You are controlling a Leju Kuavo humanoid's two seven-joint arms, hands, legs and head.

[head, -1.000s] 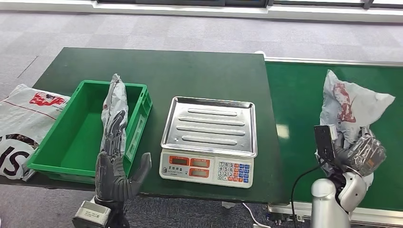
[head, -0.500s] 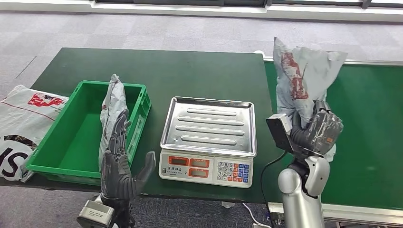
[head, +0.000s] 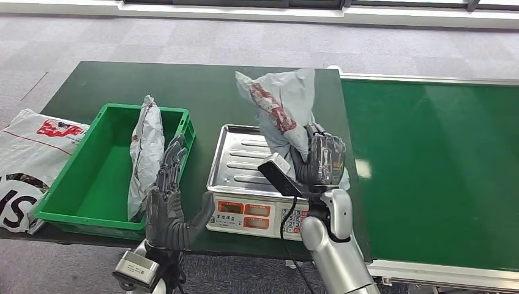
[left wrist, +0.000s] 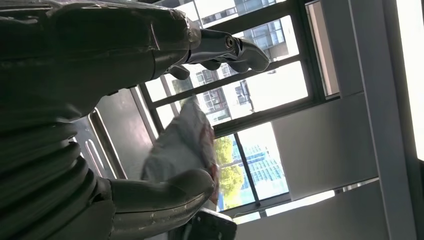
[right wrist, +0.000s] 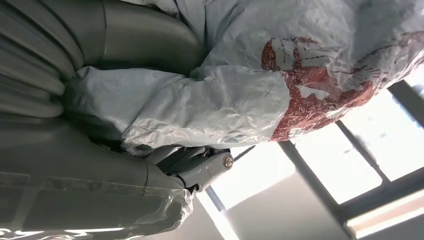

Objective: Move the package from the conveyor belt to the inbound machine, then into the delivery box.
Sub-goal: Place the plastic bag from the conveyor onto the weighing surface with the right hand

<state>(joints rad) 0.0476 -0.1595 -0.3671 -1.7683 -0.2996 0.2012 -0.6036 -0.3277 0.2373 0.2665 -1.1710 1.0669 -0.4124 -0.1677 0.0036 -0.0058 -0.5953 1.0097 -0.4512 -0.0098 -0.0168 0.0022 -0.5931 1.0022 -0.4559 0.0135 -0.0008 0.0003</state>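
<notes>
My right hand (head: 320, 160) grips a crumpled grey package with red print (head: 280, 110) and holds it upright above the steel tray of the inbound scale (head: 248, 158). Up close in the right wrist view, the same package (right wrist: 240, 95) is wrapped by my fingers (right wrist: 200, 167). My left hand (head: 166, 205) stands open with fingers pointing up at the table's front edge, between the green delivery box (head: 92, 177) and the scale. A second grey package (head: 145, 147) leans upright inside that box. In the left wrist view, the held package (left wrist: 182, 142) shows past my thumb (left wrist: 165, 192).
The green conveyor belt (head: 428, 165) runs along the right, its surface bare. The scale's keypad and display (head: 263, 214) face the front edge. A white printed bag (head: 27, 159) lies left of the box, hanging off the dark green table (head: 202, 92).
My right hand has carried the package left from the conveyor's edge to over the scale tray. My left hand has shifted slightly right and up.
</notes>
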